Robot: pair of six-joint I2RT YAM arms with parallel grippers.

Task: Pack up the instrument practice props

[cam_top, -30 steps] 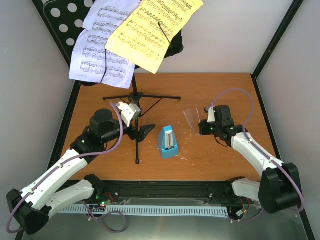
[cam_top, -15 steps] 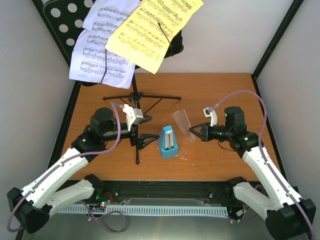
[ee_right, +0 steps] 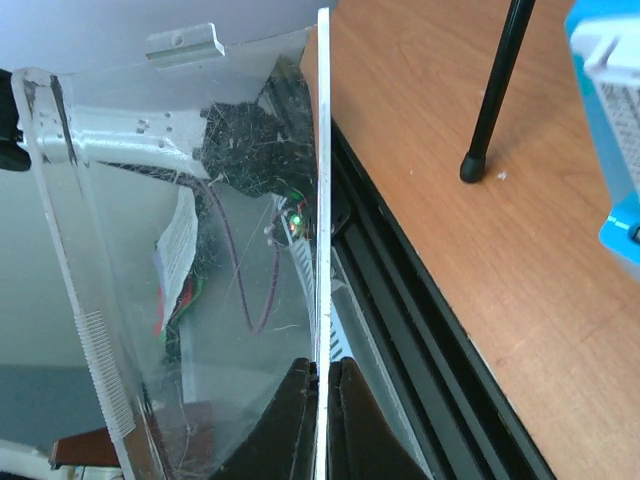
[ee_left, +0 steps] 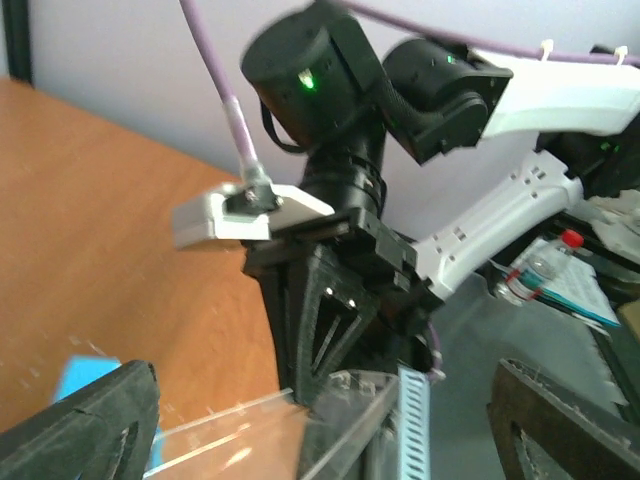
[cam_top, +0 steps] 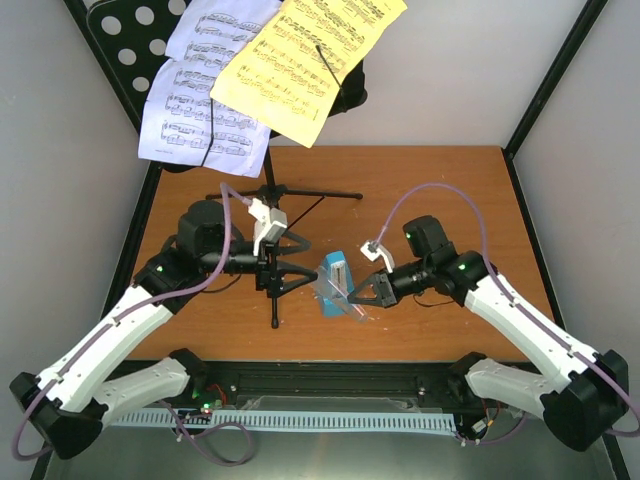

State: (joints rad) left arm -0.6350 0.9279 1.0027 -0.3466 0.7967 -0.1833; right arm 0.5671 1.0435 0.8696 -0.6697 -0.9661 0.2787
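The blue wedge metronome [cam_top: 333, 277] stands mid-table; its edge shows in the right wrist view [ee_right: 612, 130]. My right gripper [cam_top: 360, 297] is shut on one wall of the clear plastic cover [cam_top: 340, 296] and holds it tilted in the air above the metronome. The right wrist view shows the fingers [ee_right: 300, 400] pinching the cover [ee_right: 200, 250]. My left gripper [cam_top: 297, 264] is open and empty just left of the metronome, facing it. In the left wrist view the left gripper [ee_left: 320, 425] frames the cover [ee_left: 230, 440]. The black music stand [cam_top: 130, 40] holds white [cam_top: 205, 110] and yellow [cam_top: 300, 60] pages.
The stand's tripod legs [cam_top: 274, 290] spread across the table centre, one leg running toward the near edge beside my left gripper; its foot shows in the right wrist view [ee_right: 473, 165]. Black frame posts [cam_top: 555, 75] flank the table. A black rail [cam_top: 340, 385] lines the near edge.
My right gripper has carried the clear cover left, from the table's right side to the metronome. My left gripper has shifted slightly and its jaws now stand apart.
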